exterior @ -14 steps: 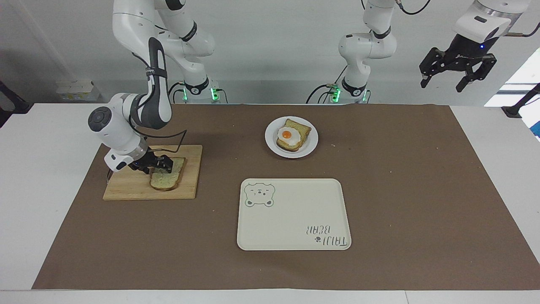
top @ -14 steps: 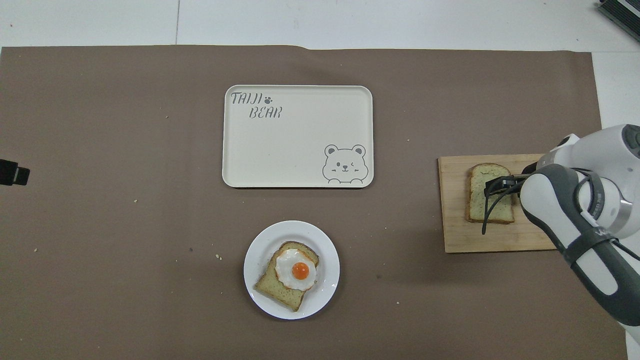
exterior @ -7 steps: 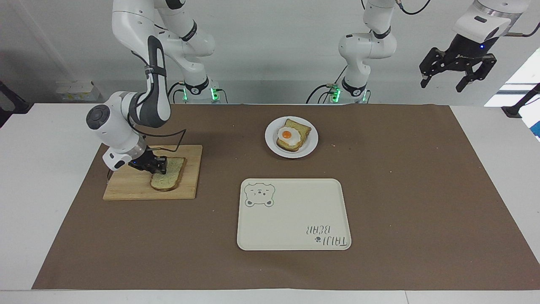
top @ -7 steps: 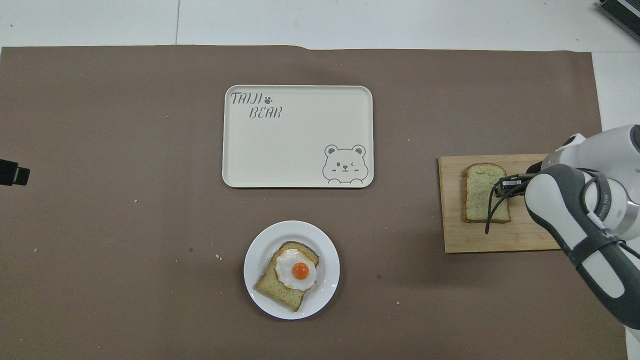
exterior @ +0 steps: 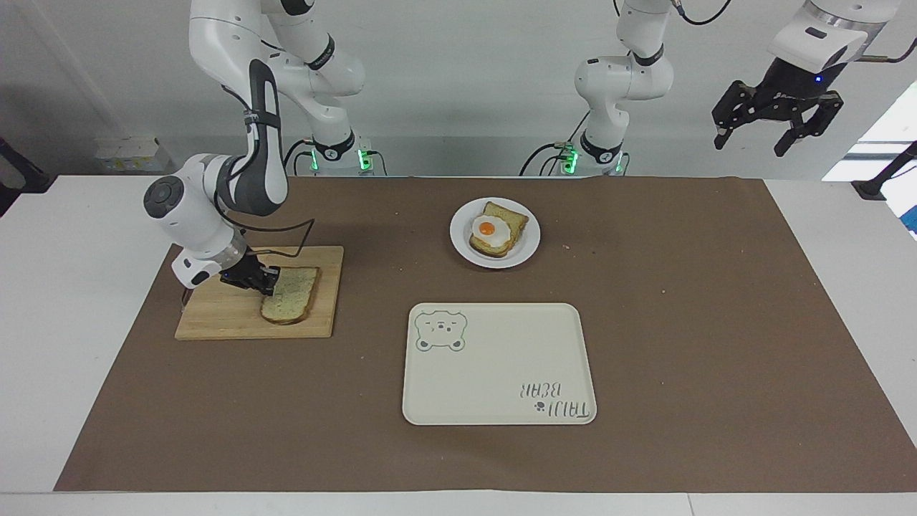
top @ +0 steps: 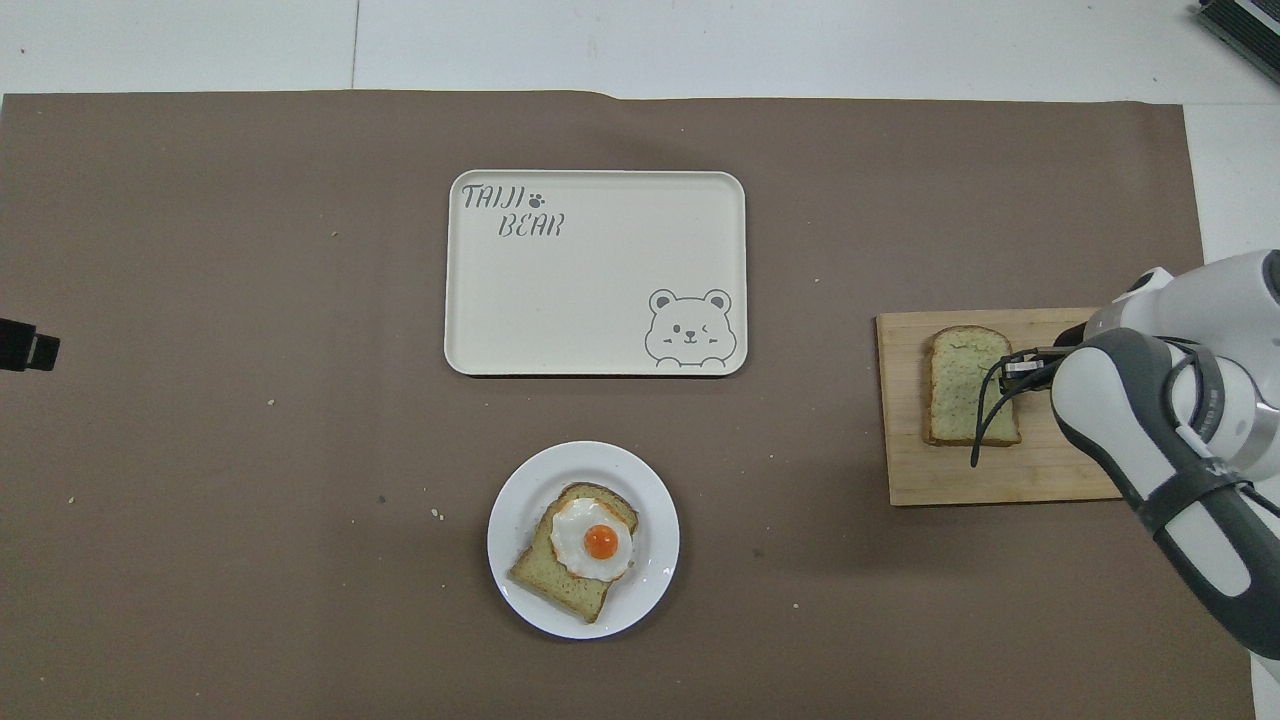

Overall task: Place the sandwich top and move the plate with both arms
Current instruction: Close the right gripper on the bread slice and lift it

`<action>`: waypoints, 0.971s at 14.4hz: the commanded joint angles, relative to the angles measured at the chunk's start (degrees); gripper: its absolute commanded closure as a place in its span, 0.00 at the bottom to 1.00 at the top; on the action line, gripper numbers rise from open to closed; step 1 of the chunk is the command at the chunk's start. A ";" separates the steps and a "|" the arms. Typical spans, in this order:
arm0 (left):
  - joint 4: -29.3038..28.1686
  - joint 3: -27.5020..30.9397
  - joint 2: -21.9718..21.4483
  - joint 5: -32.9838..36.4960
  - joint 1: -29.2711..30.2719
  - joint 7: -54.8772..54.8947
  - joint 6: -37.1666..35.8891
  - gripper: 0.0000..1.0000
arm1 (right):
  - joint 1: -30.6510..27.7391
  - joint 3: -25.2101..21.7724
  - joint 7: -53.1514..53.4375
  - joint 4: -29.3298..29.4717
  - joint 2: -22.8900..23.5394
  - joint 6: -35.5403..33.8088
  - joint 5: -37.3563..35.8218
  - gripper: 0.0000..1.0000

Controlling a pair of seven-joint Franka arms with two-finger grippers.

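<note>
Where bear drawing sits, tray [top: 600, 330] reads "TAIJI BEAR" — nothing else legible.

Right arm bent low from its base, forearm sloping down, wrist angled toward my end of counter. My right pincer [exterior: 266, 279] down at board level, fingertips closed on edge of sandwich top [exterior: 291, 304]. Left arm folded upright and waiting, wrist raised high off left arm's end of counter. My left pincer [exterior: 779, 129] hangs in air, pointing down, fingers spread wide, nothing between them.
</note>
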 commanded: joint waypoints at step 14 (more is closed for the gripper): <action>-0.61 -0.50 -0.90 0.43 0.73 0.61 -0.57 0.00 | 0.65 4.38 0.80 10.85 -4.17 -15.07 1.76 1.00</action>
